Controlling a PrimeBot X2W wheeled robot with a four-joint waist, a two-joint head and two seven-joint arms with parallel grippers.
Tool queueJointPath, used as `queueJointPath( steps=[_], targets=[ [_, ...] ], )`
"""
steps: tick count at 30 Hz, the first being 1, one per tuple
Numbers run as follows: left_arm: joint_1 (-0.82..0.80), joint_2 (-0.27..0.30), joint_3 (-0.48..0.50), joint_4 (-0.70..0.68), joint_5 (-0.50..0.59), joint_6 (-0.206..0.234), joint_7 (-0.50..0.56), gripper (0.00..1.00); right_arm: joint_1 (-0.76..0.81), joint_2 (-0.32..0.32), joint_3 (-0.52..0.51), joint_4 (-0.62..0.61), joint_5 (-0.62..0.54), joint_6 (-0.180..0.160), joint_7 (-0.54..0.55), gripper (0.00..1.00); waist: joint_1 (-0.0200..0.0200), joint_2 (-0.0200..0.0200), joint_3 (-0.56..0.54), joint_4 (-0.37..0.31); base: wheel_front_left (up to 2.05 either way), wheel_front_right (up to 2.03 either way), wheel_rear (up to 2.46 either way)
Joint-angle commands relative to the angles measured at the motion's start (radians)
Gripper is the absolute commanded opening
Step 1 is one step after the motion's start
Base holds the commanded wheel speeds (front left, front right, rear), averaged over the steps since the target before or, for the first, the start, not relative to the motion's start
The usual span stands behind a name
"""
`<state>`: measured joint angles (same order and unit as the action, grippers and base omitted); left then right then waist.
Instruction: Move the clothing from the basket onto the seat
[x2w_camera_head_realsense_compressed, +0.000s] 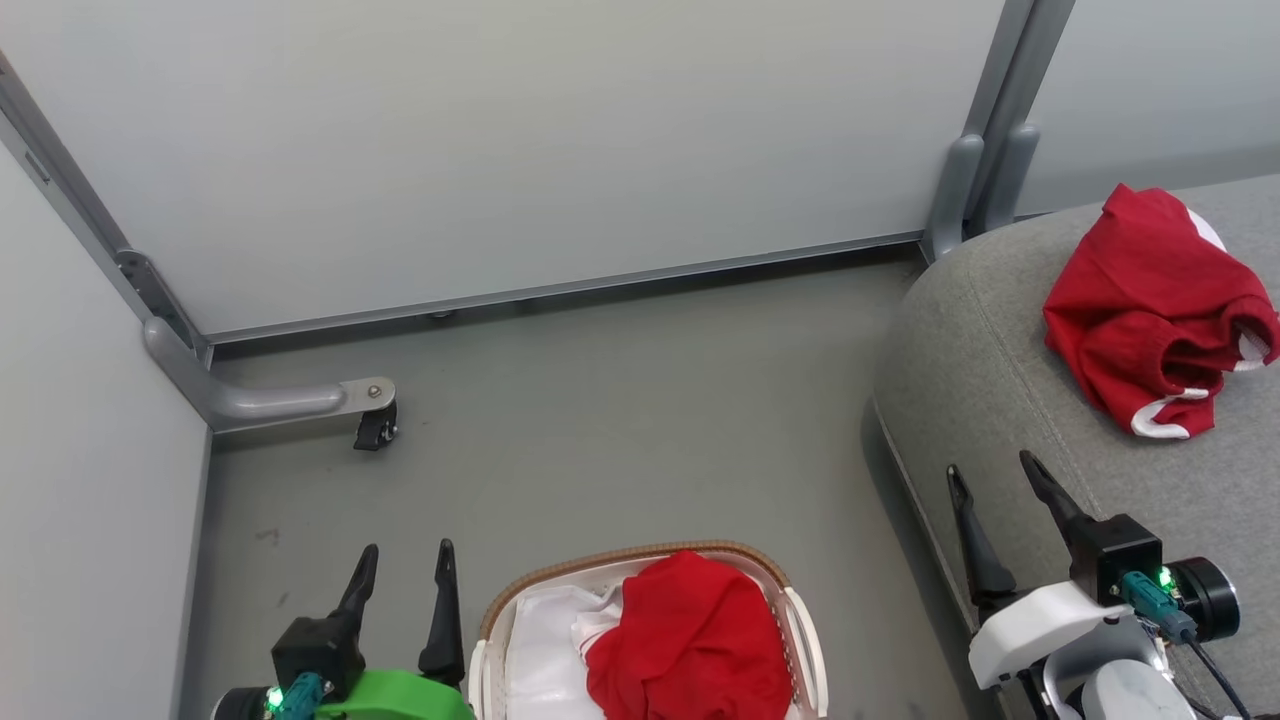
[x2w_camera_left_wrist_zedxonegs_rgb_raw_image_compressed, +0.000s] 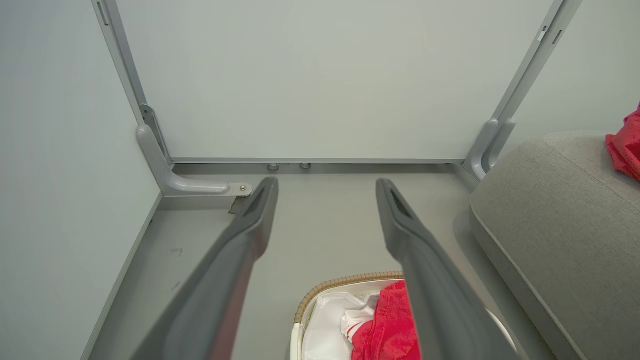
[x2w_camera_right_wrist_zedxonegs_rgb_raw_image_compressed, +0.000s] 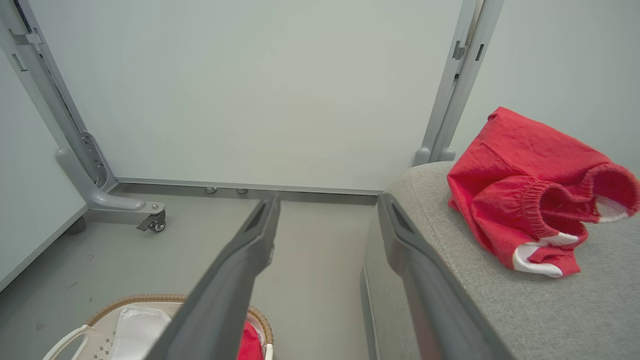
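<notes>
A red garment (x2w_camera_head_realsense_compressed: 690, 640) is bunched in the white basket (x2w_camera_head_realsense_compressed: 810, 640) with the brown woven rim, on top of a thin white liner (x2w_camera_head_realsense_compressed: 545, 650); the same red garment (x2w_camera_left_wrist_zedxonegs_rgb_raw_image_compressed: 390, 325) and basket (x2w_camera_left_wrist_zedxonegs_rgb_raw_image_compressed: 320, 295) show in the left wrist view. Another red garment (x2w_camera_head_realsense_compressed: 1150, 310) with white trim lies crumpled on the grey seat (x2w_camera_head_realsense_compressed: 980, 350), and the right wrist view shows that garment (x2w_camera_right_wrist_zedxonegs_rgb_raw_image_compressed: 535, 200) on the seat (x2w_camera_right_wrist_zedxonegs_rgb_raw_image_compressed: 575, 310) too. My left gripper (x2w_camera_head_realsense_compressed: 405, 565) is open, just left of the basket. My right gripper (x2w_camera_head_realsense_compressed: 990, 480) is open over the seat's left edge.
Pale partition walls close the corner behind, standing on grey metal feet, one with a small caster (x2w_camera_head_realsense_compressed: 375, 428). Grey floor (x2w_camera_head_realsense_compressed: 620, 420) lies between the basket, the wall and the seat. The basket (x2w_camera_right_wrist_zedxonegs_rgb_raw_image_compressed: 125, 310) sits low left in the right wrist view.
</notes>
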<state>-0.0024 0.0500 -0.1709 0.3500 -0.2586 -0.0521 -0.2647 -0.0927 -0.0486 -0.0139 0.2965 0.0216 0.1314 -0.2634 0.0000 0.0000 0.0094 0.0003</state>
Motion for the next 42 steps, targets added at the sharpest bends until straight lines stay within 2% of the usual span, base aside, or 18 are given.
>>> queueJointPath(
  steps=[1, 7, 9, 21, 32, 42],
  targets=[
    [-0.023, 0.001, -0.011, 0.007, 0.005, -0.004, 0.001, 1.0, -0.007, -0.004, -0.005, -0.008, -0.006, -0.001, -0.002, 1.0, 0.0, 0.0, 0.013, -0.008, 0.0, 0.0, 0.0],
    [-0.128, 0.001, -0.122, 0.094, 0.037, -0.023, 0.001, 1.0, -0.047, -0.004, -0.025, -0.039, -0.02, -0.001, -0.002, 1.0, 0.0, 0.0, 0.095, -0.031, 0.0, 0.0, 0.0],
    [-0.179, 0.001, -0.173, 0.139, 0.085, -0.021, 0.001, 1.0, -0.07, -0.003, -0.027, -0.047, -0.023, -0.001, -0.002, 1.0, 0.0, 0.0, 0.133, -0.044, 0.0, 0.0, 0.0],
    [-0.429, 0.003, -0.406, 0.457, 0.042, -0.028, 0.004, 1.0, -0.232, -0.003, 0.015, -0.088, 0.017, -0.001, -0.002, 1.0, 0.0, 0.0, 0.409, -0.169, 0.0, 0.0, 0.0],
    [-0.57, 0.004, -0.627, 0.676, 0.105, -0.053, 0.058, 1.0, -0.354, -0.002, 0.075, -0.11, 0.079, -0.001, -0.002, 1.0, 0.0, 0.0, 0.623, -0.267, 0.0, 0.0, 0.0],
    [-0.656, 0.004, -0.72, 0.763, 0.12, -0.054, 0.071, 1.0, -0.424, -0.002, 0.131, -0.128, 0.127, -0.001, -0.002, 1.0, 0.0, 0.0, 0.748, -0.331, 0.0, 0.0, 0.0]
  ],
)
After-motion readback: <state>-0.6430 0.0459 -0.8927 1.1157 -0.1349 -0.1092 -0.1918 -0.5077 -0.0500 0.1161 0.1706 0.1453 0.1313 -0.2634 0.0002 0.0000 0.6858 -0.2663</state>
